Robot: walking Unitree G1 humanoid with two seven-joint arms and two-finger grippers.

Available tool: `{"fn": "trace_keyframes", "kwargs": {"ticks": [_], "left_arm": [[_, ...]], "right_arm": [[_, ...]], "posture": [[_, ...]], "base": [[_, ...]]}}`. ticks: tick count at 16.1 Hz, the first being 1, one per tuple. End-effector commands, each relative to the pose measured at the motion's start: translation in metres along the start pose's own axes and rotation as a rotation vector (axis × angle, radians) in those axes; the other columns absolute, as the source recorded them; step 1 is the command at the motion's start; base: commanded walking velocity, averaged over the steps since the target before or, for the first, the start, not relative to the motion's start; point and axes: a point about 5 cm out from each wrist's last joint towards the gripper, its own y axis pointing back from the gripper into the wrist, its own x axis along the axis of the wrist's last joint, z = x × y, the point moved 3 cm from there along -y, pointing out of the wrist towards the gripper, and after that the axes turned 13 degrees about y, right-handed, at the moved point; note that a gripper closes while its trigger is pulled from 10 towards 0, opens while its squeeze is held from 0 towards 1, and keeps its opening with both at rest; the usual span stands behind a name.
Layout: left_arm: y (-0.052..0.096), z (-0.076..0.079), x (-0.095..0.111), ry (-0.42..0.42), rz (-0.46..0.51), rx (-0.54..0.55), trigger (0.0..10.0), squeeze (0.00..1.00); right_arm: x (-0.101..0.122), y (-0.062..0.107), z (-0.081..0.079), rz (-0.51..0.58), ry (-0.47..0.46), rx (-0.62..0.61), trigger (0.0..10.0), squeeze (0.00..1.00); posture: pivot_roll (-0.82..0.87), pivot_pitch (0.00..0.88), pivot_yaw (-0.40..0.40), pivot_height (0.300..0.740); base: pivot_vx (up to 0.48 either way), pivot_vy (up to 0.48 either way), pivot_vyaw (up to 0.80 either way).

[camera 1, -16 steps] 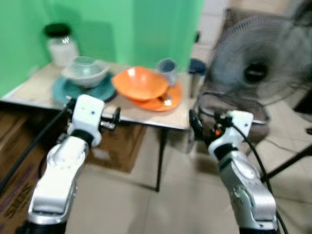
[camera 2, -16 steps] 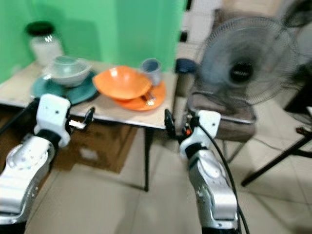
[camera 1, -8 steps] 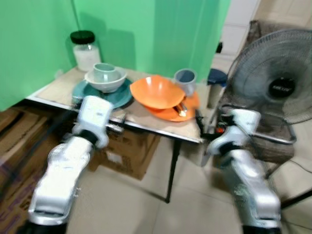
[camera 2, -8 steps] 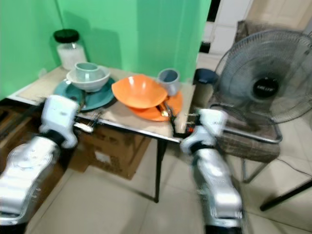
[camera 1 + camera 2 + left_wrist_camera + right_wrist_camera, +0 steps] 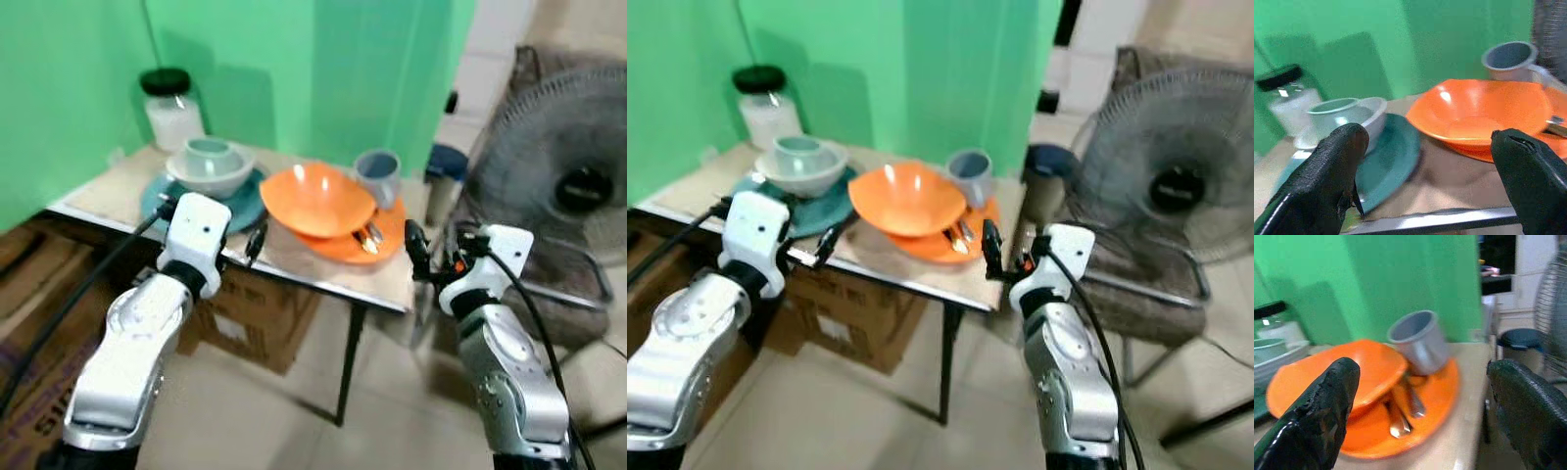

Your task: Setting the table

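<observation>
A small table (image 5: 294,260) carries an orange bowl (image 5: 315,199) resting on an orange plate (image 5: 389,238), with spoons (image 5: 368,237) and a grey cup (image 5: 377,176) beside it. To the left, a pale bowl (image 5: 211,168) holding a teal cup sits on a teal plate (image 5: 246,203). My left gripper (image 5: 1430,161) is open at the table's front edge, facing the teal plate and the orange bowl; one of its fingers (image 5: 257,241) is by the edge. My right gripper (image 5: 1420,396) is open at the table's right corner, facing the orange plate and the cup.
A glass jar with a black lid (image 5: 171,106) stands at the table's back left against the green wall. A cardboard box (image 5: 260,313) sits under the table. A standing fan (image 5: 573,186) and a chair are close on the right.
The view has shifted and the table looks nearer. Both grippers have hardly moved and are still at the table's front edge.
</observation>
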Motion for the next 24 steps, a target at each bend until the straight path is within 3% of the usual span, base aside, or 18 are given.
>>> {"fn": "trace_keyframes", "kwargs": {"ticks": [1, 14, 19, 20, 21, 24], "left_arm": [[0.001, -0.006, 0.004, -0.016, 0.008, 0.019, 10.0, 0.0], [0.0, 0.0, 0.005, -0.031, 0.008, -0.019, 10.0, 0.0], [-0.002, 0.008, 0.006, -0.036, 0.015, -0.071, 10.0, 0.0], [-0.004, 0.014, 0.007, -0.037, 0.029, -0.108, 10.0, 0.0], [-0.005, 0.017, 0.008, -0.033, 0.03, -0.136, 10.0, 0.0], [-0.009, 0.031, 0.012, -0.019, 0.026, -0.285, 10.0, 0.0]], "right_arm": [[0.007, -0.004, -0.011, 0.029, 0.004, 0.036, 10.0, 0.0], [0.011, -0.004, -0.007, 0.058, 0.0, 0.03, 10.0, 0.0], [0.009, -0.007, -0.003, 0.035, 0.037, 0.028, 10.0, 0.0], [0.011, -0.008, 0.0, 0.045, 0.021, 0.035, 10.0, 0.76], [0.011, -0.009, 0.004, 0.036, 0.011, 0.036, 10.0, 1.0], [0.004, -0.022, 0.011, -0.062, 0.106, 0.144, 10.0, 1.0]], "posture": [[0.15, 0.0, -0.022, 0.74], [0.15, 0.0, -0.027, 0.74], [0.14, 0.0, -0.036, 0.74], [0.14, 0.0, -0.042, 0.74], [0.14, 0.0, -0.046, 0.74], [0.12, 0.0, -0.048, 0.74]], "base": [[0.33, 0.0, 0.0], [0.31, 0.0, 0.0], [0.289, 0.0, 0.0], [0.0, 0.0, 0.0], [0.0, 0.0, 0.0], [0.0, 0.0, 0.0]]}}
